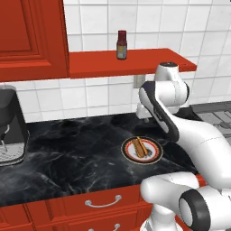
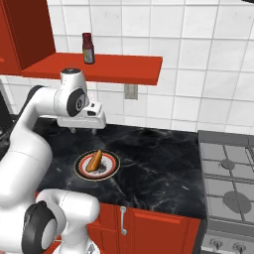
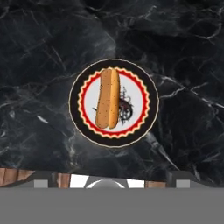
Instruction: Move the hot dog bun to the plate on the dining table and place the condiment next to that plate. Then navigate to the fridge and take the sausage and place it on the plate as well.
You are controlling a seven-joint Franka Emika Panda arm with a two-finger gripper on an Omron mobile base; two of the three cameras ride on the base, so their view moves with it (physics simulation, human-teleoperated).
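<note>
1. While the white-tiled wall (image 1: 99, 97) fills the background, the black white-veined marble surface (image 1: 67, 158) stretches below it over red drawers (image 1: 101, 203) with pale curved handles.
2. Above the surface, a red wall cabinet (image 1: 29, 36) hangs at the left, and a flat red shelf (image 1: 131, 63) juts out beside it.
3. At the right in the right base view, a grey stove top (image 2: 230, 183) with round burners adjoins the surface.
4. At the left in the left base view, a dark coffee machine (image 1: 11, 128) stands on the surface.
5. Near the front edge lies a small round white plate with a dark and orange rim (image 3: 113, 103).
6. On that plate rests the elongated tan-orange hot dog bun (image 3: 108, 98) with its lengthwise split, lying left of the plate's centre in the hand view.
7. On the red shelf, well apart from the bun, stands the small upright condiment bottle (image 1: 122, 45) with a dark red cap and pale label.
8. Hovering above the plate, the gripper (image 2: 83, 130) has its fingers spread wide and released, grasping nothing.
</note>
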